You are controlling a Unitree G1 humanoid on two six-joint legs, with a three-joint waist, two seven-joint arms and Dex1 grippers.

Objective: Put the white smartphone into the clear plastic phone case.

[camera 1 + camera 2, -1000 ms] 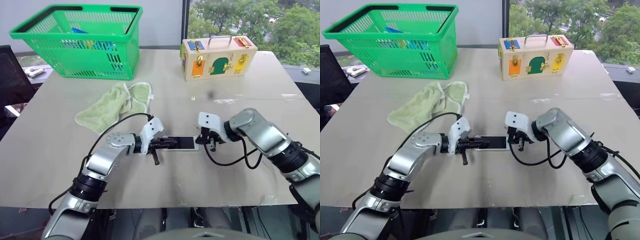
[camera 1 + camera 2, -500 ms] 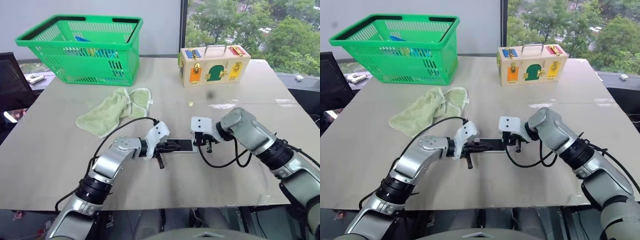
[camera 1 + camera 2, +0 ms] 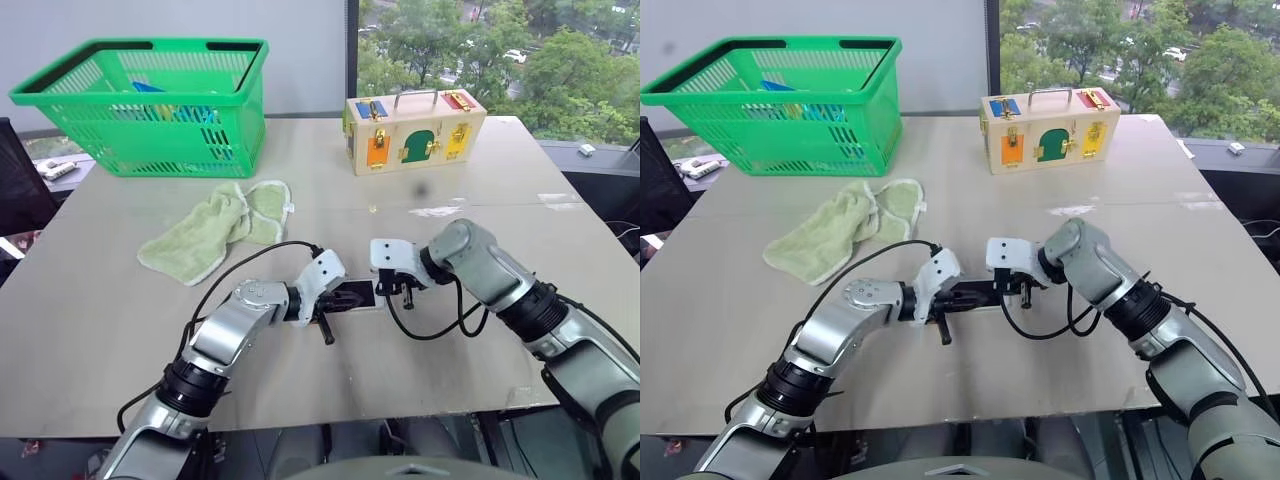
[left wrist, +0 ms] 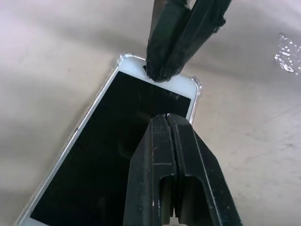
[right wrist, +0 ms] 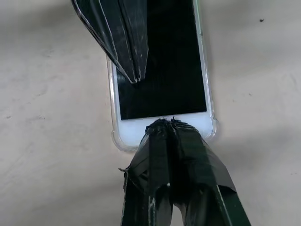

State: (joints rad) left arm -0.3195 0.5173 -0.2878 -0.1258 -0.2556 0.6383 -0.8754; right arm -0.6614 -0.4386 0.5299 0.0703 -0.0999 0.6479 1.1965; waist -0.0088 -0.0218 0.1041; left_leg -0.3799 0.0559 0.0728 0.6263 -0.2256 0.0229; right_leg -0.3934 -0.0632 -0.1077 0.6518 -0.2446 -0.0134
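Left wrist view: left pincer (image 4: 168, 117), closed and empty, presses on the white smartphone (image 4: 113, 155), which sits inside the clear plastic phone case (image 5: 116, 141) on the surface (image 3: 420, 330). At 12 o'clock, right pincer (image 5: 167, 123), closed, presses its white bezel.

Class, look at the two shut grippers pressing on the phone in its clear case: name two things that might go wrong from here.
1. The right gripper presses only the white smartphone at its end bezel; the phone might seat unevenly, leaving a corner out of the clear plastic phone case.
2. The left gripper bears on the dark screen with shut tips; hard contact there may scratch the glass or skid the phone along the table.
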